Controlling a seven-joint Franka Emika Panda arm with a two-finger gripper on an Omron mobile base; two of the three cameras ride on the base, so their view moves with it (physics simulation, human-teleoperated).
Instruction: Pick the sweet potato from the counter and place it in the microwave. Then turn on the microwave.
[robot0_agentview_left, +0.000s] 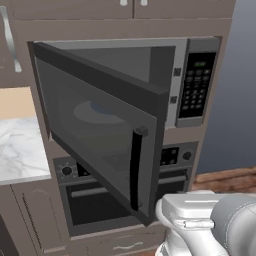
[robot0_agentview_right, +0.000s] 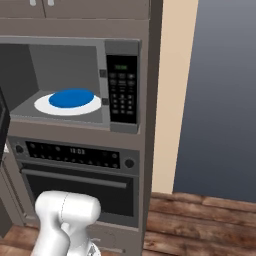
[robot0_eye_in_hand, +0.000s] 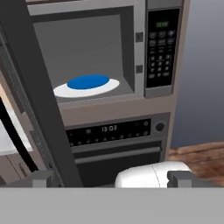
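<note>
Microwave (robot0_agentview_right: 65, 65): built into the cabinet wall above the oven; in the right base view it sits at 10 o'clock, its cavity lit and open to sight.
Microwave door (robot0_agentview_left: 100, 135): swung wide open on its left hinge; in the left base view it crosses the middle of the picture, with the dark upright handle (robot0_agentview_left: 136, 167) at 4 o'clock of the door. In the hand view the door's edge (robot0_eye_in_hand: 39, 100) runs as a slanted grey bar at 9 o'clock.
Keypad (robot0_agentview_right: 122, 90): black panel at 3 o'clock of the cavity, with a small green display at its top.
Turntable (robot0_agentview_right: 45, 106): white disc flat on the cavity floor.
Plate (robot0_agentview_right: 72, 97): round and blue, lying on the turntable, roughly centred on it.
Sweet potato: I cannot tell where it lies.
Counter (robot0_agentview_left: 20, 150): white marble slab at 9 o'clock in the left base view, beside the open door.
Oven (robot0_agentview_right: 75, 175): directly under the microwave, door closed, a lit clock (robot0_eye_in_hand: 109, 128) in its control strip.
Gripper (robot0_eye_in_hand: 111, 179): at 6 o'clock in the hand view, facing the oven and microwave; the two tips stand wide apart, with nothing held between them.
Floor (robot0_agentview_right: 200, 220): brown wood planks at 5 o'clock in the right base view.
</note>
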